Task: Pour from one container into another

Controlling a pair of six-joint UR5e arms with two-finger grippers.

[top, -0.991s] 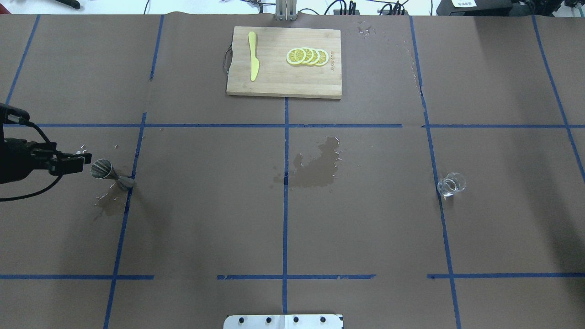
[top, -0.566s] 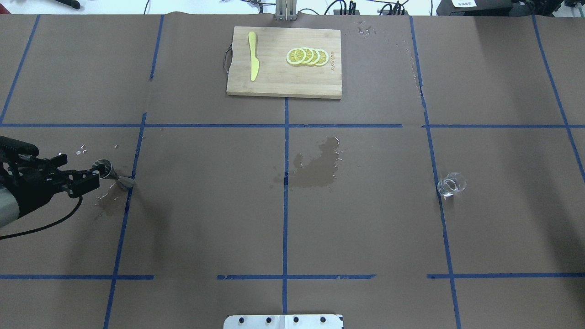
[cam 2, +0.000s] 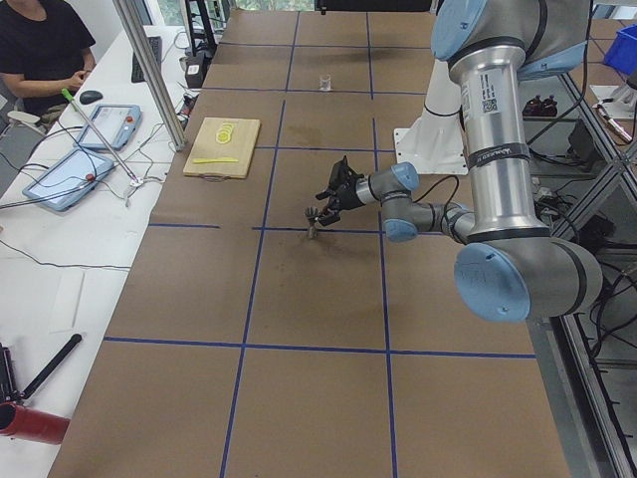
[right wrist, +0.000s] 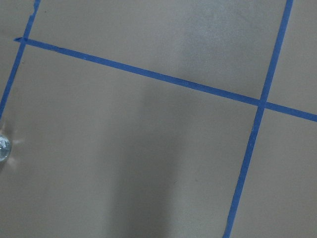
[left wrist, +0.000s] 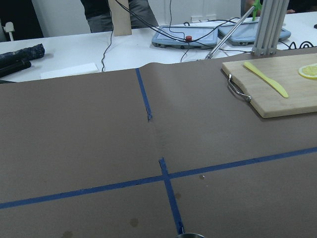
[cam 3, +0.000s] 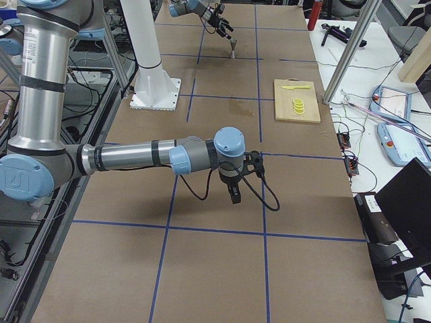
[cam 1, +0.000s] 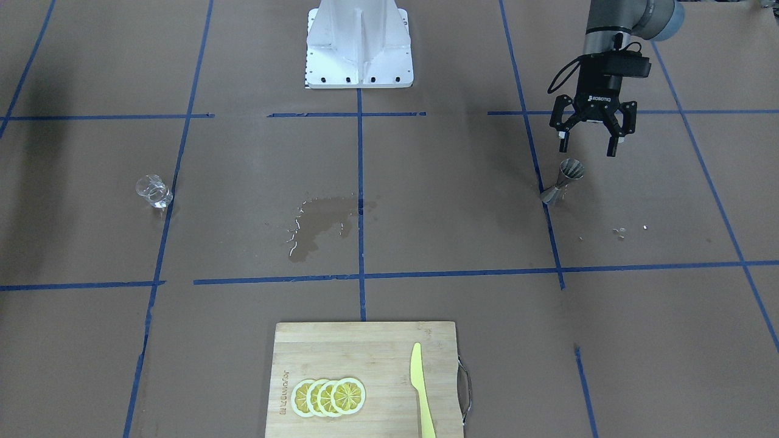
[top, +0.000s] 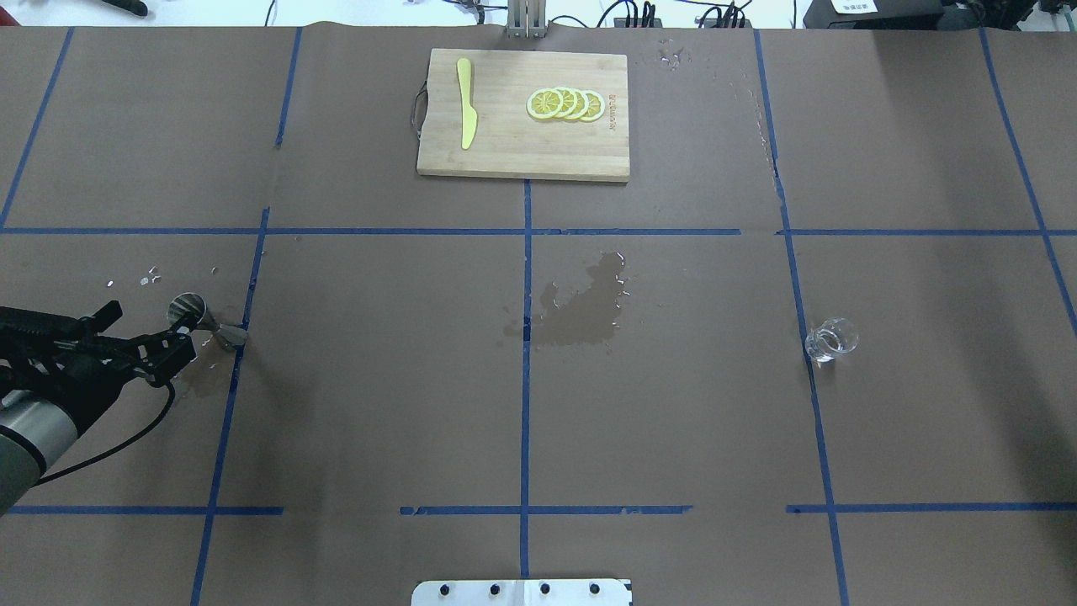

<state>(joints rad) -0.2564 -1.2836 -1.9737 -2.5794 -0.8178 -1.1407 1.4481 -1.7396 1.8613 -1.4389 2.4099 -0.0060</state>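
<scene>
The grey steel jigger (top: 202, 321) stands upright on the brown paper at the table's left, by a blue tape line; it also shows from the front (cam 1: 563, 180). My left gripper (top: 145, 331) is open with nothing between its fingers. It sits just on the robot's side of the jigger (cam 2: 314, 227) and does not touch it, as the front view of the gripper (cam 1: 587, 148) shows. The jigger's rim (left wrist: 190, 235) peeks in at the wrist view's bottom edge. The clear glass cup (top: 831, 339) stands alone at the right. My right gripper (cam 3: 234, 194) is open and holds nothing.
A wooden cutting board (top: 505, 151) with lemon slices (top: 565, 103) and a yellow knife (top: 465, 103) lies at the far middle. A wet stain (top: 580, 307) darkens the paper at centre, another (top: 202, 379) by the jigger. A person (cam 2: 40, 40) sits beyond the table.
My left gripper has drawn back toward the robot's side of the jigger and turned, and its fingers now show spread apart. Jigger and cup have not moved.
</scene>
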